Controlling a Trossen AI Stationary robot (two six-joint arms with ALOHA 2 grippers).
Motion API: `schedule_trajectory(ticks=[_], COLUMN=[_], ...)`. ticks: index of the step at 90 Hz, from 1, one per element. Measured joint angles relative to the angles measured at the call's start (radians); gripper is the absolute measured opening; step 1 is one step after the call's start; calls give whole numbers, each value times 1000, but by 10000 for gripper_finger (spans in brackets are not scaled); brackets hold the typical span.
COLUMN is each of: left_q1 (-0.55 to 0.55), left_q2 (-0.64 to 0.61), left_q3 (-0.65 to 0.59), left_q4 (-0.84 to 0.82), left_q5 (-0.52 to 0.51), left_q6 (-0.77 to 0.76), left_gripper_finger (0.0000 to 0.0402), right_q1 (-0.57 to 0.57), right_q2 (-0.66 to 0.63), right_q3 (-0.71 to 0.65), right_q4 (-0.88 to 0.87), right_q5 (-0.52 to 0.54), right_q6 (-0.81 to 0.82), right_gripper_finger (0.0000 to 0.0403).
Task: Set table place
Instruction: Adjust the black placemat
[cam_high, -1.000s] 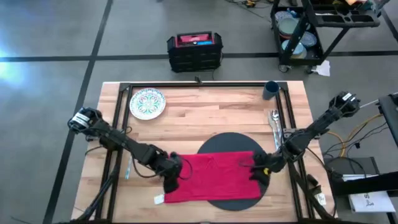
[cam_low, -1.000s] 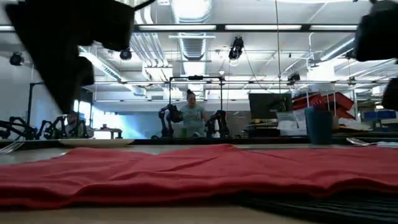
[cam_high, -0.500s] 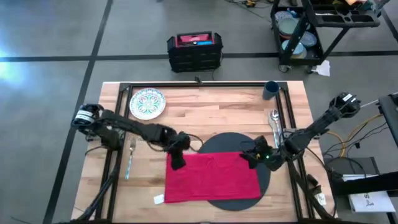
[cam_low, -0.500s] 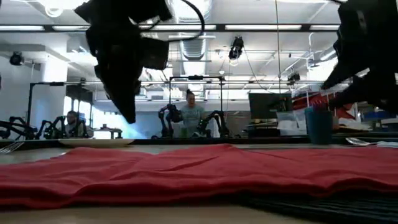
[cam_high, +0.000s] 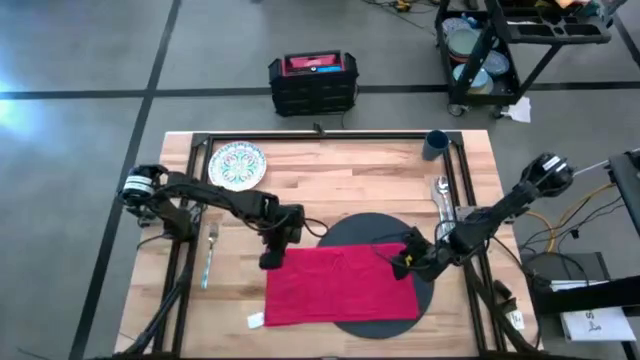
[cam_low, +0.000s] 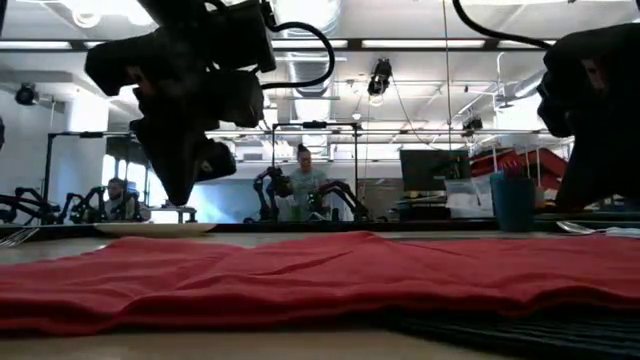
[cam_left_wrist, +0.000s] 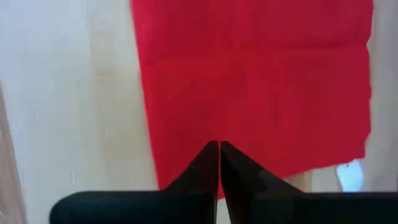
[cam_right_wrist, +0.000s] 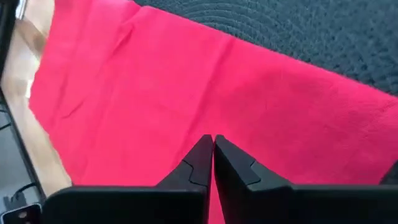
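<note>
left gripper (cam_high: 270, 259): arm reaches in from the table's (cam_high: 330, 170) left edge, fingers pressed together on nothing, above the napkin's (cam_high: 340, 285) left far corner | right gripper (cam_high: 399, 267): arm angled in from the right, fingers together, empty, over the napkin's right edge | napkin: flat, partly on the mat (cam_high: 370, 228) | plate (cam_high: 237, 165), cup (cam_high: 435, 145): far corners

No text, label, brand, number or sign can be read in any view. A small white tag (cam_high: 256, 320) lies at the lower left corner of the red napkin (cam_high: 340, 285), near the bottom of the high view, but any print on it is too small to tell.
</note>
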Motion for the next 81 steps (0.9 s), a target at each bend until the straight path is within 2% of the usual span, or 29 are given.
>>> schedule_trajectory(ticks=[28,59,81], left_q1=[24,25,24], left_q2=[0,1,1], left_q3=[-46,-107,-171], left_q4=[23,81,135], left_q5=[0,32,78], left_q6=[15,-7,-62], left_gripper_finger=[0,0,0], right_q1=[0,0,-16], right_q2=[97,101,104], right_q3=[43,55,53], right_q4=[-45,-80,-89], right_q5=[-27,-28,-75], right_q6=[53,62,60], right_gripper_finger=[0,0,0])
